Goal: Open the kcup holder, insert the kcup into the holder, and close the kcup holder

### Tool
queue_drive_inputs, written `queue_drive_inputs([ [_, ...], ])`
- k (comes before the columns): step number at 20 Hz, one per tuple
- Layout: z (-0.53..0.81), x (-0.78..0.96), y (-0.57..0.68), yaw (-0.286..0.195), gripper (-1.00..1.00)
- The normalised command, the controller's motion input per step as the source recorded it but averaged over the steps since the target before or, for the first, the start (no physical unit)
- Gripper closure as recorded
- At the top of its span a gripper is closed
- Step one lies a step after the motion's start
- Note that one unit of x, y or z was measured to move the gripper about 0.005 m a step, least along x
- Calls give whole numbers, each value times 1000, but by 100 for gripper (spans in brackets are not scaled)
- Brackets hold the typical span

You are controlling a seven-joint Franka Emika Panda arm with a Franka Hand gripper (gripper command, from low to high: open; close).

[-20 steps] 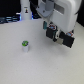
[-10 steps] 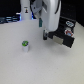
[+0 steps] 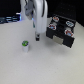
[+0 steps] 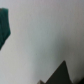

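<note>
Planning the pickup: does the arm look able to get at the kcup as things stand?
Probably yes. The kcup stands alone and upright on the white table, and the pincer hangs beside it toward the exterior view's right, with nothing between them.

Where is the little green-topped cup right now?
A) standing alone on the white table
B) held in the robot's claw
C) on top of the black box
A: the kcup stands by itself on the table, apart from the gripper and the kcup holder.
</note>
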Motion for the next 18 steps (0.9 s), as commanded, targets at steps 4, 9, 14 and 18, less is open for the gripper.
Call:
queue_drive_inputs([
  [4,-329,-386,-478,-232,-100],
  [9,-432,-389,-481,-236,-100],
  [14,-477,-368,-490,-238,-100],
  [18,-483,-256,-389,-227,-100],
])
